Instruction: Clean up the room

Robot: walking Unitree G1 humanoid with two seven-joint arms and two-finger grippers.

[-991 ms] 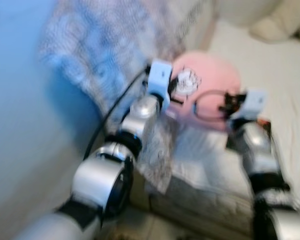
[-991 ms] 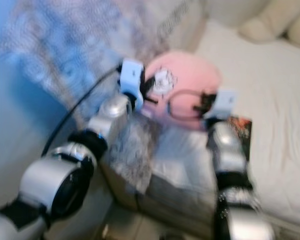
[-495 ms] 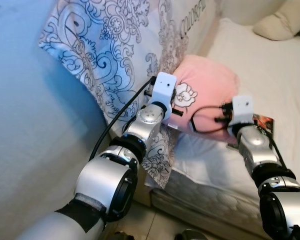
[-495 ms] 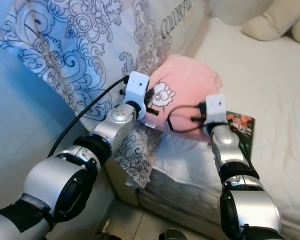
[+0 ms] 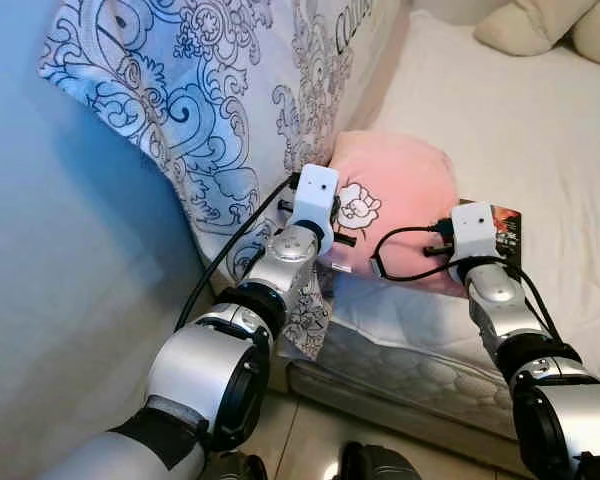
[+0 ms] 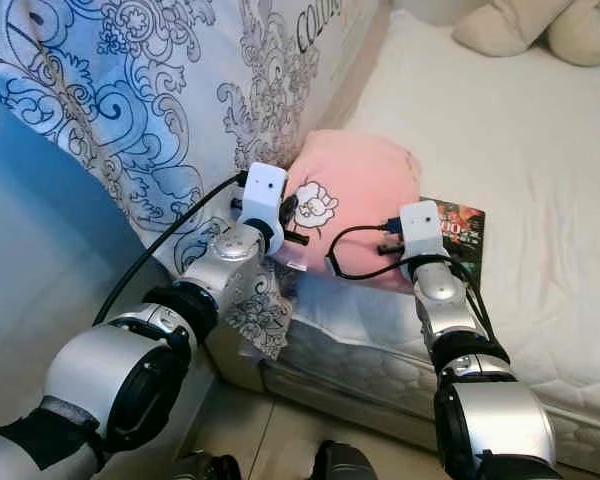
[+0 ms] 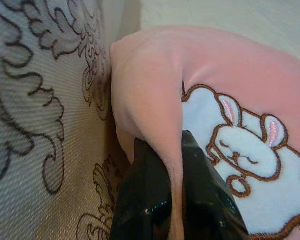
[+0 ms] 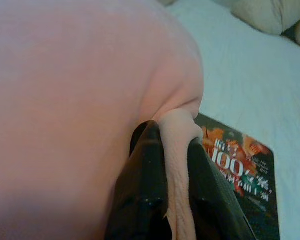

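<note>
Tight on the outer side of the left gripper [image 7: 175, 200]: patterned blanket [image 5: 210, 90] hanging right against the pillow [image 5: 395, 205]. Open white mattress [image 5: 540, 130] stretching beyond the right gripper [image 8: 177, 185], mattress edge just below both. Pink pillow between the two, resting on the bed near that edge. Left fingers clamped on a fold at its bunny-patch corner; right fingers pinched on the opposite corner. Book [image 8: 240, 165] flat just beyond the right gripper, beside the pillow.
</note>
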